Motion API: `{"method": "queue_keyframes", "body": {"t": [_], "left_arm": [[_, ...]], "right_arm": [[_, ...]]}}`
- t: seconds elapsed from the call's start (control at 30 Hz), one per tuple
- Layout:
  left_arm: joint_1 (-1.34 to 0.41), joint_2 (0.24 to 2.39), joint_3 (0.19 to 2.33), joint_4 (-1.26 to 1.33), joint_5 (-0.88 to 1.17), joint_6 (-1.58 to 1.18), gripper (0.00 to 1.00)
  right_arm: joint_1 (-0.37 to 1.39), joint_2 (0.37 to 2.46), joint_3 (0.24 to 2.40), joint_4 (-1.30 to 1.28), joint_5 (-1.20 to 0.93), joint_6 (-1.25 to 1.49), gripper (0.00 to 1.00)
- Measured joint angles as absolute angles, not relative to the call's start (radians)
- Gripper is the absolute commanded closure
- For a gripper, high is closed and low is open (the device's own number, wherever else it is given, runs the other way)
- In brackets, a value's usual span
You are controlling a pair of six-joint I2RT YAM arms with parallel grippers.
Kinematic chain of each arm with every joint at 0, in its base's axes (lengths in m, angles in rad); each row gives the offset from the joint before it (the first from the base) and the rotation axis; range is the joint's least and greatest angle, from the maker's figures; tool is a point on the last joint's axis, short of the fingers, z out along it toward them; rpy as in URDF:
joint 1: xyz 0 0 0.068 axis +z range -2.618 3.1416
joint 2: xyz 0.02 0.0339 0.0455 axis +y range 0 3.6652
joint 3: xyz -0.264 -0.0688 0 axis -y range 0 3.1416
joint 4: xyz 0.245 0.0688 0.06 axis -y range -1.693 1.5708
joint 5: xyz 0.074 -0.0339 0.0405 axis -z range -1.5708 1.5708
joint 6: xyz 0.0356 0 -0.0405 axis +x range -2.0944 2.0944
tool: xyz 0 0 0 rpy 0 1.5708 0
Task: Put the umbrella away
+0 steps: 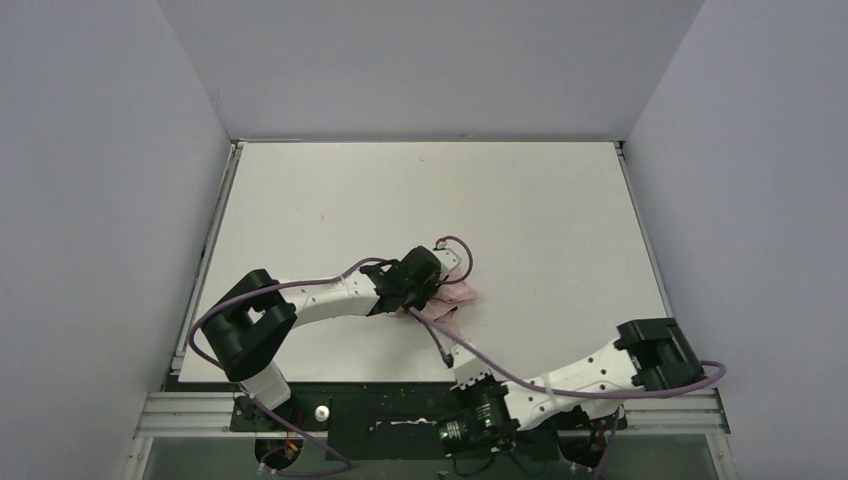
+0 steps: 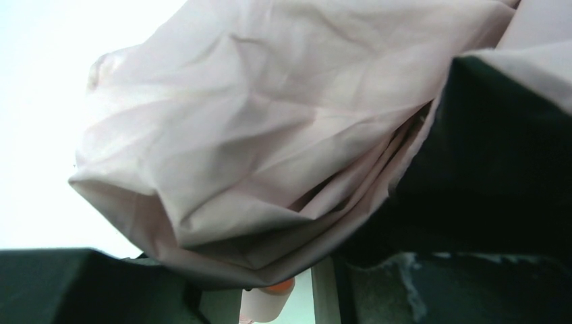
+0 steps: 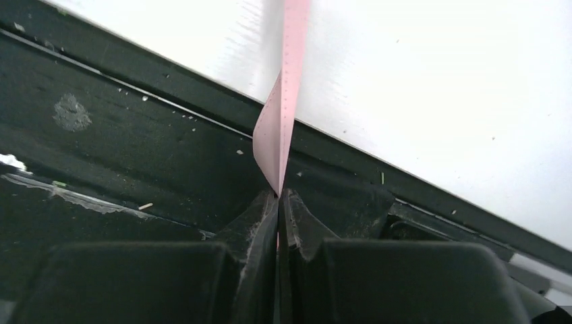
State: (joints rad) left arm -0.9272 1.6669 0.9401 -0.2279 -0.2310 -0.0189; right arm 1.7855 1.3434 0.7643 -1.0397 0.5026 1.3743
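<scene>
My left gripper (image 1: 428, 293) clasps the bunched fabric of the umbrella (image 1: 456, 298) near the middle of the table (image 1: 400, 190), and my right gripper (image 3: 278, 202) is closed flat on its pink strap (image 3: 289, 81) at the near edge.

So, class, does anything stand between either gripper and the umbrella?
Nothing visible does. The left gripper grips the umbrella by its bunched pink fabric, and the right gripper is shut on the strap.
</scene>
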Motion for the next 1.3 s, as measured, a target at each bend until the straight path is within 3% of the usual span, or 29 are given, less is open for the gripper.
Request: {"method": "queue_keyframes", "body": {"t": [0.03,0.2,0.47,0.7,0.83,0.93,1.13,1.3], "left_arm": [[-0.931,1.667,0.939,-0.225,-0.233,-0.016,1.0],[-0.943,1.668,0.927,-0.198,-0.266,-0.012,1.0],[-0.951,1.67,0.898,-0.134,-0.326,0.023,1.0],[-0.963,1.652,0.853,-0.071,-0.34,0.07,1.0],[-0.963,1.637,0.82,-0.025,-0.339,0.092,1.0],[-0.964,1.631,0.804,-0.001,-0.339,0.111,1.0],[-0.966,1.618,0.768,0.055,-0.338,0.148,1.0],[-0.966,1.611,0.756,0.072,-0.337,0.166,1.0]], "right_arm": [[1.811,1.4,0.784,-1.052,0.524,1.375,0.96],[1.903,1.602,0.91,-1.103,0.572,1.362,0.52],[1.959,1.578,0.965,-1.085,0.585,1.251,0.3],[1.927,1.115,0.954,-1.077,0.69,1.213,0.26],[1.806,0.848,0.899,-1.026,0.734,1.116,0.25],[1.685,0.768,0.887,-0.99,0.741,1.024,0.24],[1.182,0.809,0.922,-0.917,0.623,0.798,0.22],[0.713,0.902,0.917,-0.815,0.282,0.664,0.23]]}}
